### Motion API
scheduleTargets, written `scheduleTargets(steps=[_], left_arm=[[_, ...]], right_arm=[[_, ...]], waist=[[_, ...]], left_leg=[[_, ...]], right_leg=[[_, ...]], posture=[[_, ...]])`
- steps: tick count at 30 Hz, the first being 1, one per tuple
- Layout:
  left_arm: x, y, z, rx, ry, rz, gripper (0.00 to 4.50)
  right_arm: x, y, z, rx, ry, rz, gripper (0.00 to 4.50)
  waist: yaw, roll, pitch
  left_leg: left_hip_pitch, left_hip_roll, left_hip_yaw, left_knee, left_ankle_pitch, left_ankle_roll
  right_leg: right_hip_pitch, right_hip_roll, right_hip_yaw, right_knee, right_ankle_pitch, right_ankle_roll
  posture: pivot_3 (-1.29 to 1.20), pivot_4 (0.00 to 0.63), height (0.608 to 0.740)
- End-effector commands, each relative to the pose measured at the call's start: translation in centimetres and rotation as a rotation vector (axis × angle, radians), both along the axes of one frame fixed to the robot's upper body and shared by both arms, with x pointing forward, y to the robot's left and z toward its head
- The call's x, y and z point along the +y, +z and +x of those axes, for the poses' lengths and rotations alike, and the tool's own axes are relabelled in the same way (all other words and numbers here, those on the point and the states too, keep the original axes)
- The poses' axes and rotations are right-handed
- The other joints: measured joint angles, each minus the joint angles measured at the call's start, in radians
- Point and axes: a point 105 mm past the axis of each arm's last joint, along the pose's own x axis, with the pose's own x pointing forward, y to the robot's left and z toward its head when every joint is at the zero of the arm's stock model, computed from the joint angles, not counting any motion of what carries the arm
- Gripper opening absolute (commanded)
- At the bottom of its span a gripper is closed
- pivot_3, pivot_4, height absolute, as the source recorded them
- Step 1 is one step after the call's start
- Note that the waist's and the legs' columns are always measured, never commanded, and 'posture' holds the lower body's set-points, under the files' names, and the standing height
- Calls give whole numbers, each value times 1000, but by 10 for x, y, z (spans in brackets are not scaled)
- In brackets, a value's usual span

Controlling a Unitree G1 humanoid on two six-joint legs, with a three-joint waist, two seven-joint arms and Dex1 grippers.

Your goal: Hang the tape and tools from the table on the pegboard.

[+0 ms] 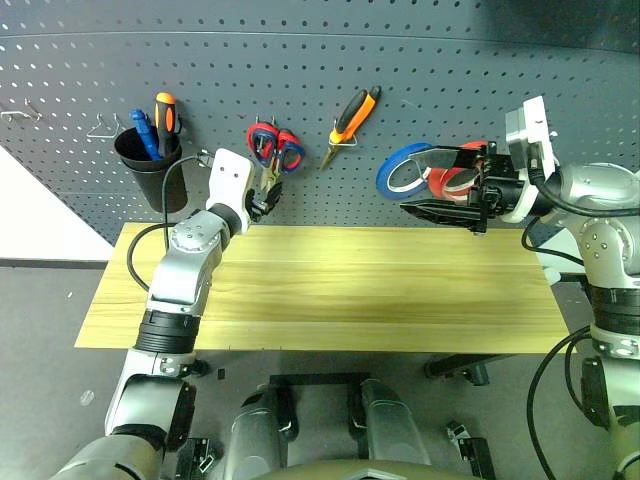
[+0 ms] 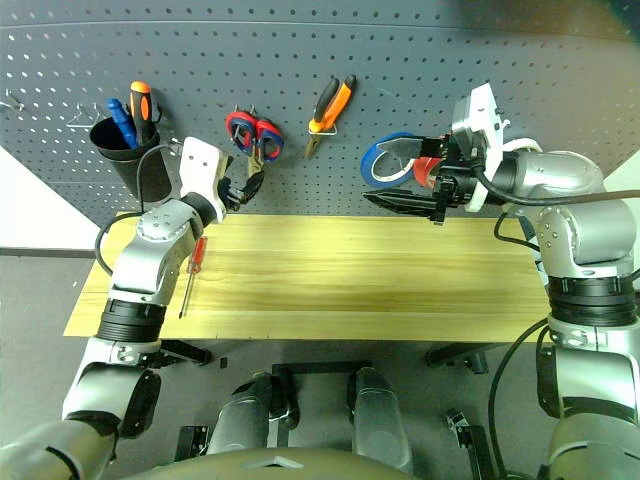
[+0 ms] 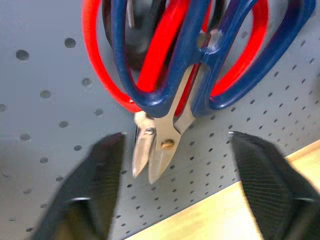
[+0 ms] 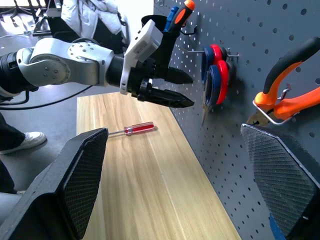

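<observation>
Head view: left gripper point(image 2: 238, 188) gapes empty just below the navy scissors point(image 2: 262, 136) hanging on the pegboard point(image 2: 400, 60).

Right wrist view: right gripper point(image 4: 175, 165) wide, empty; red-handled screwdriver point(image 4: 138, 129) on the table point(image 4: 135, 190), eight o'clock of the scissors — surely next.

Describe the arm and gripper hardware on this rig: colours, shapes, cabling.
Both arms are silver-grey metallic shells with rounded joint housings and black ribbed bands between segments. Each wrist carries a white boxy block ahead of black hardware. The left gripper has two black tapered fingers; the right gripper shows broad black pads with a fine mesh texture. Black cables loop loosely along both forearms.
</observation>
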Motion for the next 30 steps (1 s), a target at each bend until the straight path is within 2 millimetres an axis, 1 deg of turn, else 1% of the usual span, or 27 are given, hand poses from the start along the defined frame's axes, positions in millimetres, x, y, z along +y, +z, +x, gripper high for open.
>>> scheduleTargets(steps=[1, 4, 7, 10, 13, 16, 18, 20, 22, 25, 28, 30], left_arm=[[3, 20, -18, -78, -23, -9, 4260], [3, 18, -37, -67, -51, -11, 4260], [10, 11, -53, -16, -46, -24, 4260], [26, -4, -67, 73, 10, -19, 4260], [52, -25, -77, 183, 116, -39, 4260], [71, -40, -80, 264, 199, -42, 4260], [78, -49, -82, 318, 226, -26, 4260], [89, -60, -80, 379, 297, 8, 4260], [99, -65, -77, 415, 337, -15, 4260], [114, -76, -72, 469, 413, -25, 4260], [120, -82, -68, 513, 427, -27, 4260], [128, -87, -63, 556, 455, -35, 4260]], right_arm=[[1, 9, -8, -33, 20, 0, 4500], [2, 6, -11, -12, 39, -7, 4500], [7, 2, -14, 21, 66, -8, 4500], [16, -6, -17, 75, 98, -15, 4500], [29, -22, -19, 133, 122, -26, 4500], [41, -37, -21, 178, 136, -42, 4500], [48, -47, -22, 202, 143, -59, 4500], [52, -54, -20, 240, 136, -63, 4500], [55, -58, -15, 261, 117, -69, 4500], [57, -63, -8, 287, 94, -102, 4500], [55, -67, -5, 308, 88, -140, 4500], [54, -72, -2, 326, 83, -164, 4500]], waist=[[1, 0, 0], [1, 0, 0], [3, 0, 0], [1, 0, 0], [2, 0, -1], [9, 0, -1], [23, 0, -1], [34, 0, -2], [40, 0, -2], [53, 0, -1], [60, -1, 1], [61, -1, 2]], left_leg=[[0, 0, 0, 0, 0, 0], [0, 0, 0, 0, 0, 0], [0, 0, 0, 0, -1, -1], [1, 0, -1, 0, -2, 0], [1, 0, -1, 0, -2, 0], [2, 1, -1, 0, -3, 1], [2, 0, -1, 0, -3, 1], [2, 0, -1, 0, -3, 1], [2, 0, 0, 0, -3, 1], [1, 0, 0, 0, -4, 2], [1, 1, 0, 0, -4, 2], [1, 2, 0, -1, -5, 3]], right_leg=[[0, 0, 0, 0, 0, 0], [0, 0, 0, 0, 0, 0], [0, 0, 0, 0, 0, 0], [0, 0, 0, 0, 0, 0], [1, 0, 1, 1, -1, -1], [1, 0, 0, 1, -1, -1], [1, 0, 0, 1, -1, -2], [1, 0, 0, 1, -2, -4], [0, -1, 1, 1, -2, -4], [-1, -1, 1, 1, -3, -5], [-4, -1, 1, 0, -4, -6], [-4, -2, 1, 0, -4, -8]], posture=[[-140, 130, 730], [-126, 132, 730], [-115, 133, 730], [-93, 136, 730], [-71, 139, 730], [-51, 142, 730], [-37, 145, 730], [-26, 155, 730], [-15, 167, 730], [-12, 198, 730], [-8, 239, 730], [-9, 256, 730]])
